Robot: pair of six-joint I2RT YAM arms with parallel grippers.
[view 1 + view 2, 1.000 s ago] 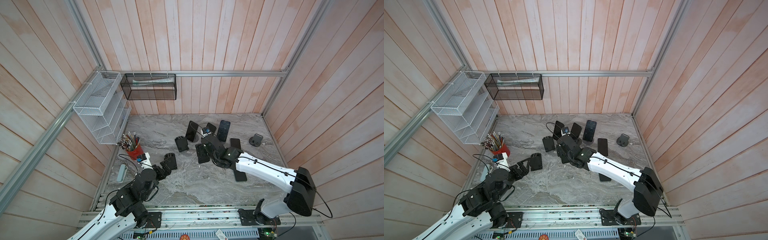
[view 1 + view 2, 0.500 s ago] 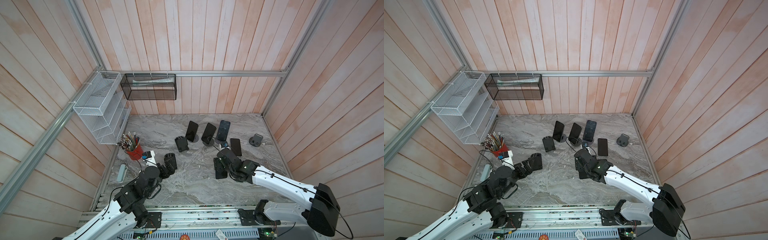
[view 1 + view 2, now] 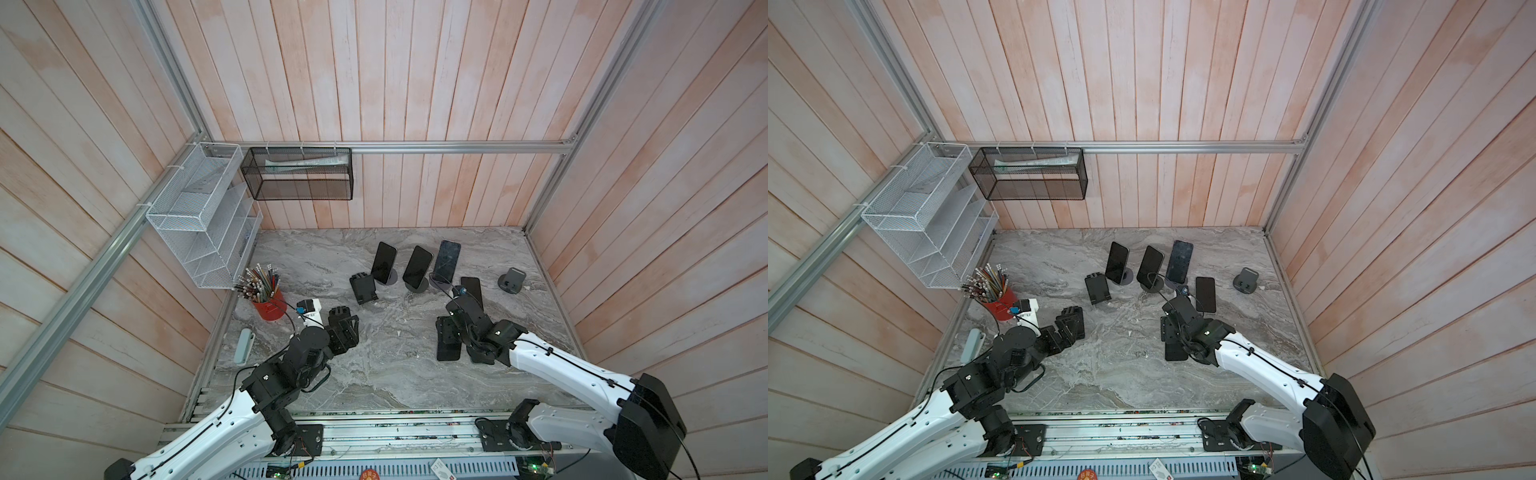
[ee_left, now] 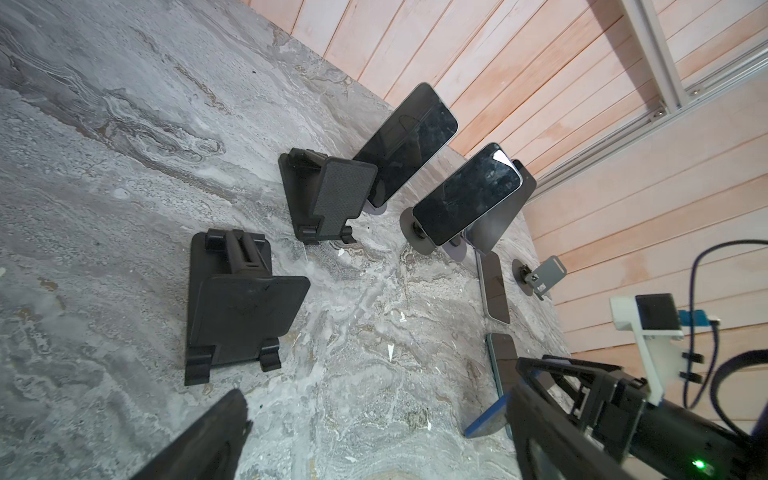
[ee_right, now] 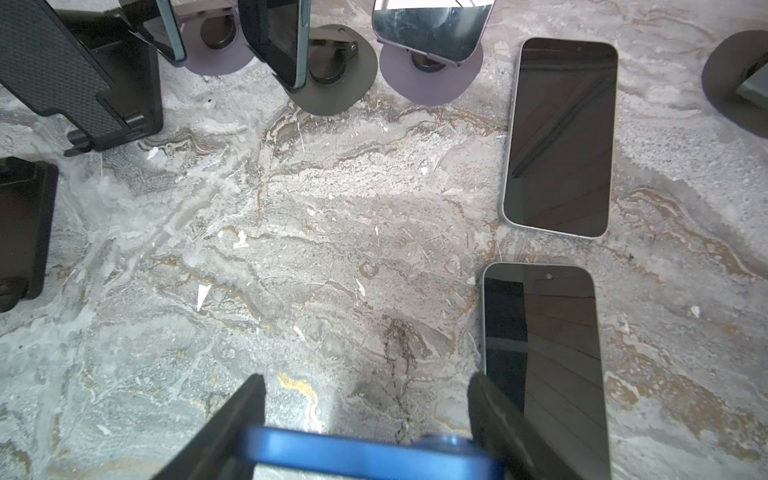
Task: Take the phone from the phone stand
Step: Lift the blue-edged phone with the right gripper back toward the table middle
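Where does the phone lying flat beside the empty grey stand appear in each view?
In a top view: phone, flat, just right of the three propped phones.
In a top view: phone, same place.
Left wrist: phone beside the empty grey stand, beyond the second flat phone.
Right wrist: phone beyond the second flat phone.
Shared landmark: the empty grey stand, in all four.

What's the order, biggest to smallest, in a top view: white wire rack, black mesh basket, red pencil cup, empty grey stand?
1. white wire rack
2. black mesh basket
3. red pencil cup
4. empty grey stand
Rack and basket hang nearer the camera, inflating them.
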